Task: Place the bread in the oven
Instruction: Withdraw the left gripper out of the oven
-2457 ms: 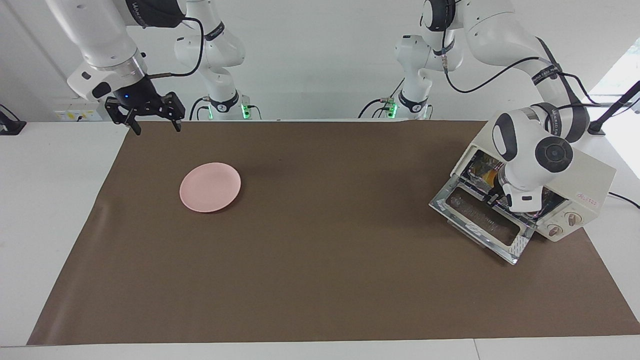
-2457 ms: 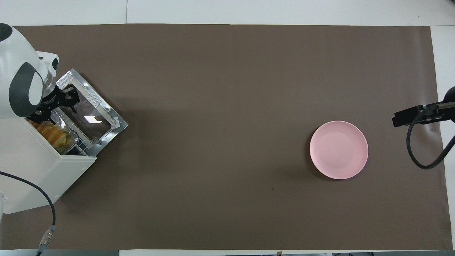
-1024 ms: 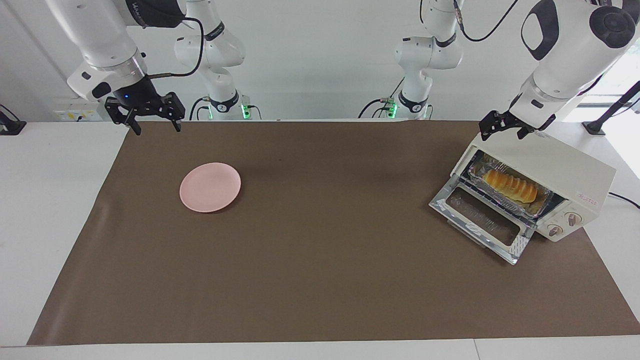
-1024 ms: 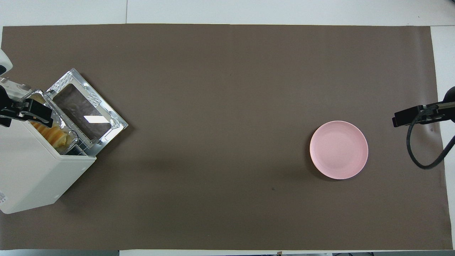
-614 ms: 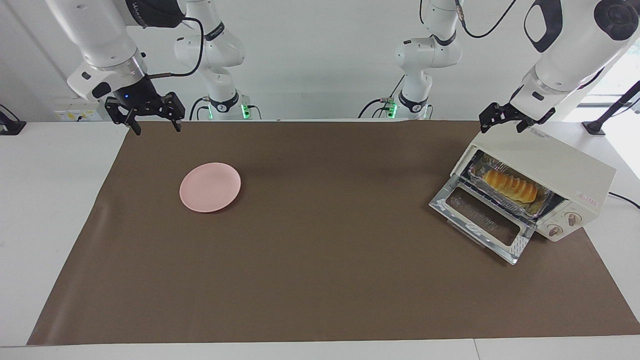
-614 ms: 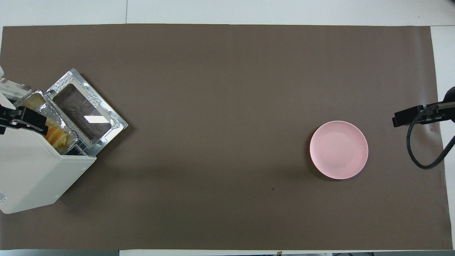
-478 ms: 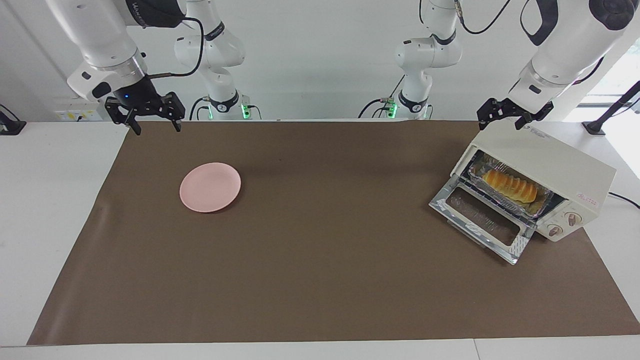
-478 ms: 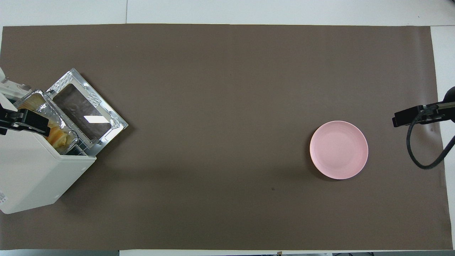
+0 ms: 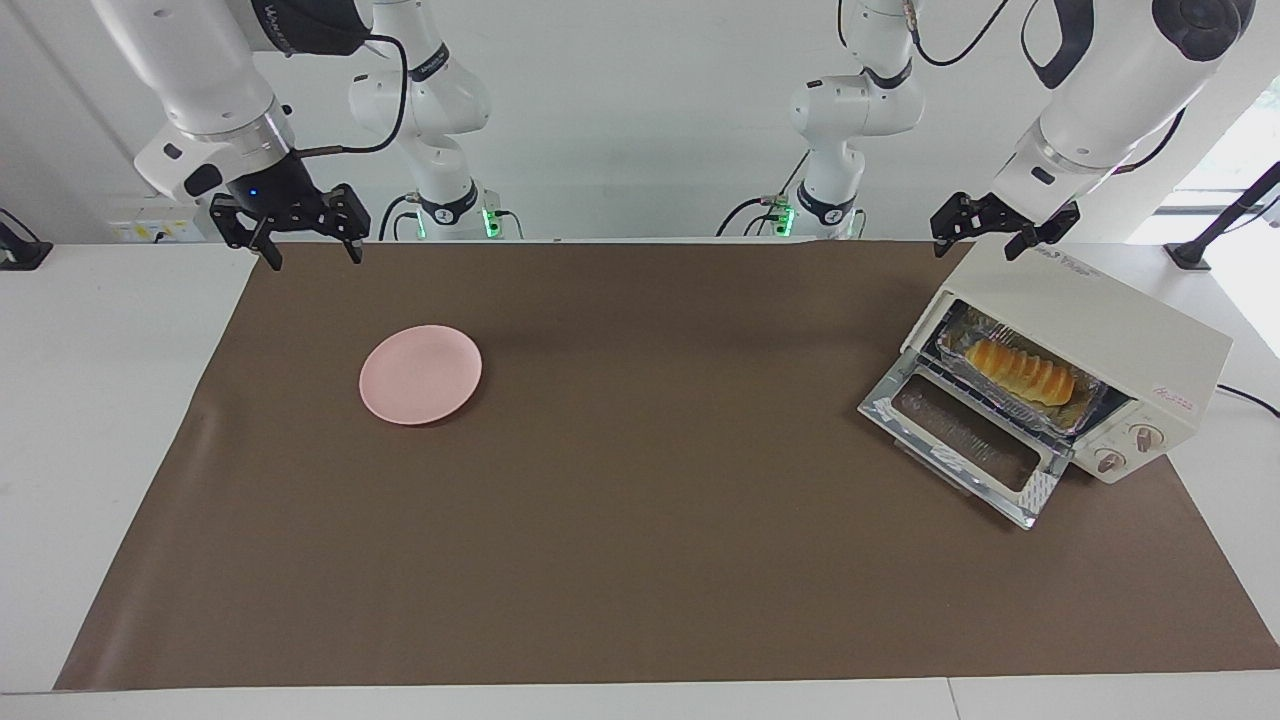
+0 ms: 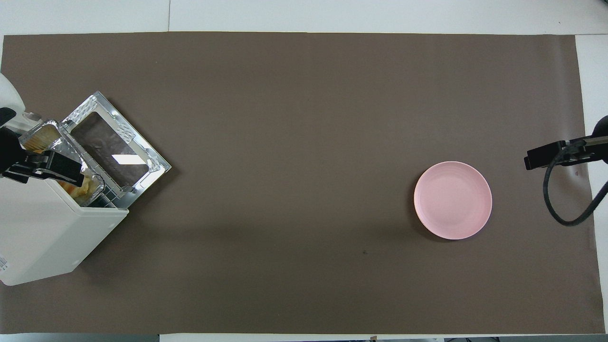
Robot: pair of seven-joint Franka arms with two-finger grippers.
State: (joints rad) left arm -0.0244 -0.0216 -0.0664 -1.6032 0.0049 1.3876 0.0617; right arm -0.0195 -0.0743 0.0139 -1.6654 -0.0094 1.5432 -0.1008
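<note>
Facing view: left tool, fingers apart and empty, hangs over the oven's top corner at about 11 o'clock from the bread. Bread lies in a foil tray on the rack inside the oven, door dropped open onto the brown mat. Right tool, fingers apart and empty, waits over the tabletop's mat edge, at 11 o'clock from the pink plate. Oven sits at the left arm's end.

Bright, even light from above; soft shadows lie beside the pink plate; glare glints on the oven door; everything looks sharp.
</note>
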